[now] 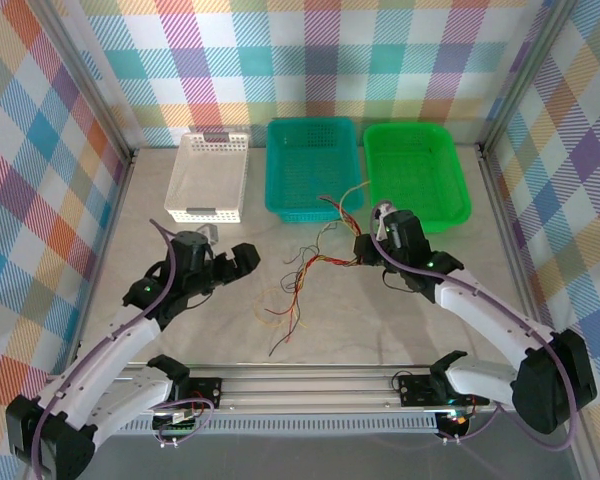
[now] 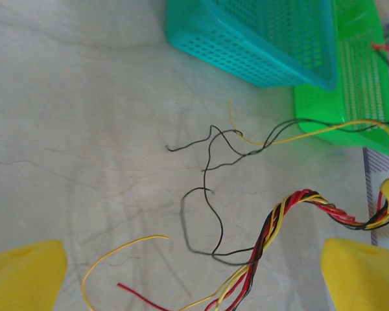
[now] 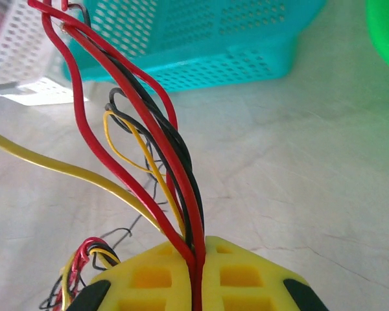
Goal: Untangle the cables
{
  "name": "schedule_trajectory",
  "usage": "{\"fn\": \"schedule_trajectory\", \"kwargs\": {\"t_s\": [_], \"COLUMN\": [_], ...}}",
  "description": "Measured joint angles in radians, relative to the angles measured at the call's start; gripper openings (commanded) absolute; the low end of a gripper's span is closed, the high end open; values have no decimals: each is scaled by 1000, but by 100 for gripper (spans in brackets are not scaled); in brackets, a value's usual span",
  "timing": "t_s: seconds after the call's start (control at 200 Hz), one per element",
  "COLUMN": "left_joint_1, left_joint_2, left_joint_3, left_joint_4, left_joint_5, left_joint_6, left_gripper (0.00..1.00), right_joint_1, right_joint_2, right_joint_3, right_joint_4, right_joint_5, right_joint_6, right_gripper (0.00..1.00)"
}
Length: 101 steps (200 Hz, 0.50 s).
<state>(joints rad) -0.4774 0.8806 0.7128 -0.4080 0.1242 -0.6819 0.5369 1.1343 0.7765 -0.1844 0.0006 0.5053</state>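
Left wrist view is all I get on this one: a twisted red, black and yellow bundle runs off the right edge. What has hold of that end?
Observer: The right gripper is shut on the cables. Its wrist view shows red, black and yellow strands pinched between the yellow pads.
Reviewer: Where does the left gripper sit relative to the cables?
Observer: Seen from above, the left gripper is open, to the left of the cables, and grips no strand.
Reviewer: Any baskets beyond the two I see?
Observer: Yes, a white basket stands left of the teal basket at the far side of the table.
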Motion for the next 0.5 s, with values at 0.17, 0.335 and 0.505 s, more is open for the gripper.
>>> {"fn": "schedule_trajectory", "kwargs": {"t_s": [0.17, 0.335, 0.505], "left_joint_1": [-70, -130, -184], "left_joint_2": [69, 132, 172], "left_joint_3": [0, -2, -4], "left_joint_4": [76, 170, 245], "left_joint_5": [7, 15, 26], "left_joint_6": [2, 21, 48], "left_gripper": [100, 100, 100], "right_joint_1": [0, 0, 0], "right_joint_2": [-33, -34, -34], "right_joint_3": [3, 18, 44], "right_joint_4": [50, 79, 93], "right_joint_5": [-58, -119, -179], "right_joint_6": [-28, -42, -43], "right_gripper": [0, 0, 0]}}
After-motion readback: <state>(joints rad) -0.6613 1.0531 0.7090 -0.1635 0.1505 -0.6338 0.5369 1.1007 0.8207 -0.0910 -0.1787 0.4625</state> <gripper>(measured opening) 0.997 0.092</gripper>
